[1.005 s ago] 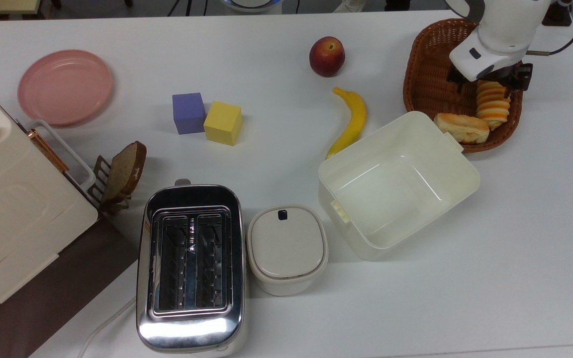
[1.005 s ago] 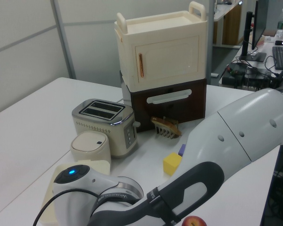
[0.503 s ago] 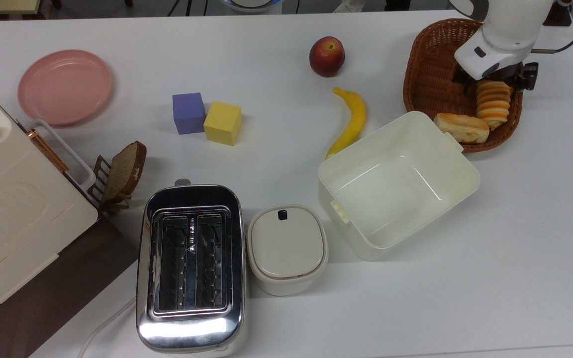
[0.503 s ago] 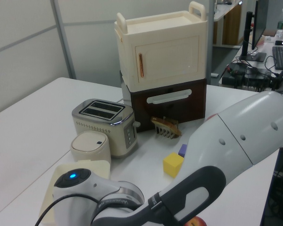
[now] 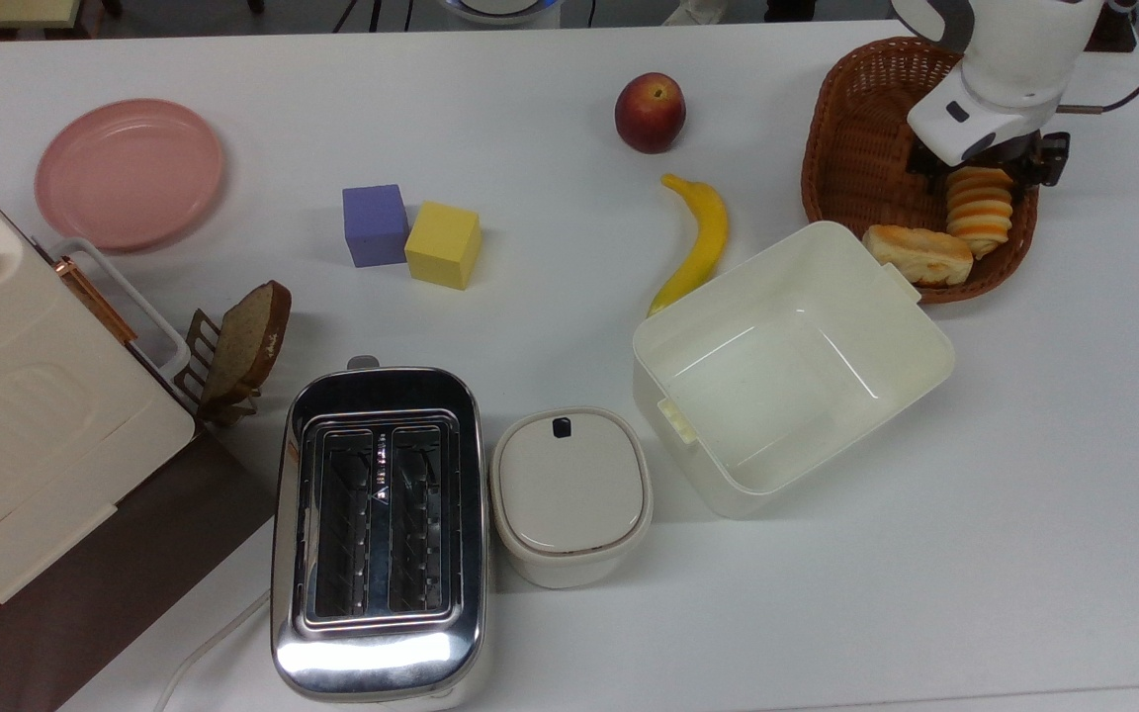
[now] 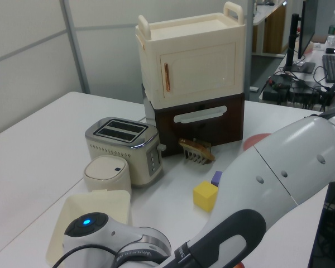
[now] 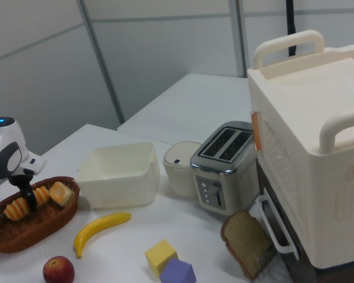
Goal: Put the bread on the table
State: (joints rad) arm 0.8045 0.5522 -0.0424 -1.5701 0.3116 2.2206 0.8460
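While you look down from the top view, you find the bread [image 5: 978, 210] lying inside the brown wicker basket [image 5: 851, 148] at the far right of the white table [image 5: 1024, 445], its cream and orange stripes running crosswise. Your gripper [image 5: 985, 173] sits right over the roll's upper end, dark fingers on either side of it and still wide open, only beginning to close on the bread. In the right view you see the same: one black finger [image 7: 28, 197] crosses the striped roll [image 7: 17, 207] in the basket [image 7: 41, 227].

Just beside the roll, toward the top view's bottom left, a shorter pale golden bun [image 5: 919, 254] rests against the basket's rim. Touching the basket's lower edge is the cream plastic tub [image 5: 792, 366], open side up. A banana [image 5: 698, 240] lies next to the tub's upper left corner, and a peach [image 5: 650, 112] sits farther up the table.

Toward the top view's left you have a purple cube [image 5: 375, 224] touching a yellow cube [image 5: 443, 244], and a pink plate [image 5: 130, 173] well apart from them. A lidded cream container [image 5: 570, 494] stands between the tub and the chrome toaster [image 5: 379, 529]. A dark bread slice [image 5: 251, 336] leans in a small rack beside the cream and brown cabinet [image 5: 26, 435].
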